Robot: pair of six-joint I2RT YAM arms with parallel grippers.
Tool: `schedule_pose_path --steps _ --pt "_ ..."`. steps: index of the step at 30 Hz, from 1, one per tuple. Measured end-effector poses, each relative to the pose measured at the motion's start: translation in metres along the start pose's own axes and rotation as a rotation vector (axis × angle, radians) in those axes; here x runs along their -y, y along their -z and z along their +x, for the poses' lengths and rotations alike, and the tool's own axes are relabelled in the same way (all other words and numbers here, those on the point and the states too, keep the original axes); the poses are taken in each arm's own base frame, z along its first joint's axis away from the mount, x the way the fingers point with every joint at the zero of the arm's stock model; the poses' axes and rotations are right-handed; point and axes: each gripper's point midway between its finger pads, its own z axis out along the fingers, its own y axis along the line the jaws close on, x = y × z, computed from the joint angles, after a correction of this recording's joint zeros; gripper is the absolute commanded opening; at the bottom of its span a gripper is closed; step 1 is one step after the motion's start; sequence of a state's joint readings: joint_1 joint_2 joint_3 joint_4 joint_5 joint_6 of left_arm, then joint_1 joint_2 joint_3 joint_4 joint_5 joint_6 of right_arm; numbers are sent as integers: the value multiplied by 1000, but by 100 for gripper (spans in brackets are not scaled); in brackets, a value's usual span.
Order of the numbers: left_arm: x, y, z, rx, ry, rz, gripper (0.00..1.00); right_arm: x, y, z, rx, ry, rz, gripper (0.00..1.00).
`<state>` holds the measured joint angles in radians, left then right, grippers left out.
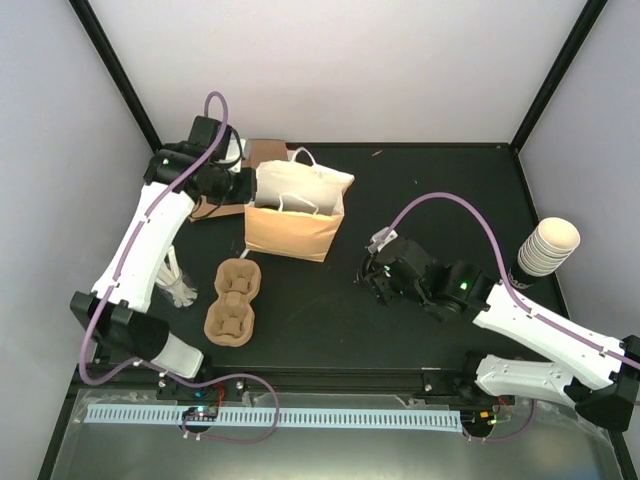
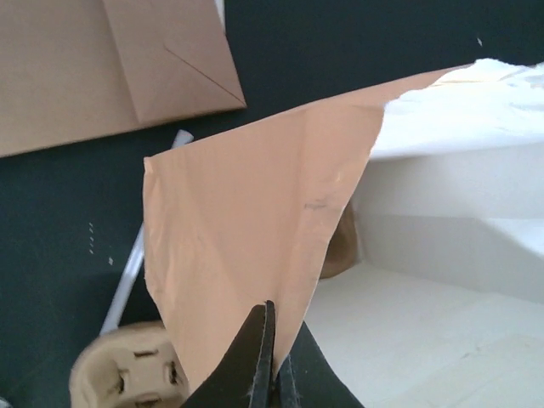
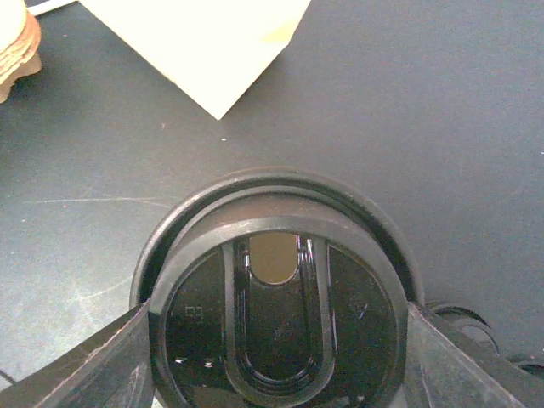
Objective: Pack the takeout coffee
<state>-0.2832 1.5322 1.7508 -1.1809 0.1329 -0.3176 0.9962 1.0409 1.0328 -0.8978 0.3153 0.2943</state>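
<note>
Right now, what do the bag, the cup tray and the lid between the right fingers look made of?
Bag: matte tan kraft paper, white inside; sharp fold creases.
Cup tray: probably moulded pulp; dull, fibrous-looking brown.
Lid: glossy black plastic; glints along its raised ridges.

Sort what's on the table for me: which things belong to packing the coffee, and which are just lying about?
Job: black-lidded cup in the right gripper; paper bag, edge pinched by the left gripper; pulp tray, likely.
Lying about: stack of cream cups; flat folded bag; white sticks.
</note>
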Motion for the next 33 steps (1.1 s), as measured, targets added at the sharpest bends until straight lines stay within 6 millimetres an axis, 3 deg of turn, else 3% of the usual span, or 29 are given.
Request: schedule_pose_path --steps 13,21,33 --pt "39 27 66 -64 -23 180 2 33 8 8 -18 -61 146 56" --pt "56 31 104 -111 -9 274 1 46 21 9 -7 -88 187 55" --pt "84 31 140 -201 58 357 6 58 23 11 -19 -106 228 55"
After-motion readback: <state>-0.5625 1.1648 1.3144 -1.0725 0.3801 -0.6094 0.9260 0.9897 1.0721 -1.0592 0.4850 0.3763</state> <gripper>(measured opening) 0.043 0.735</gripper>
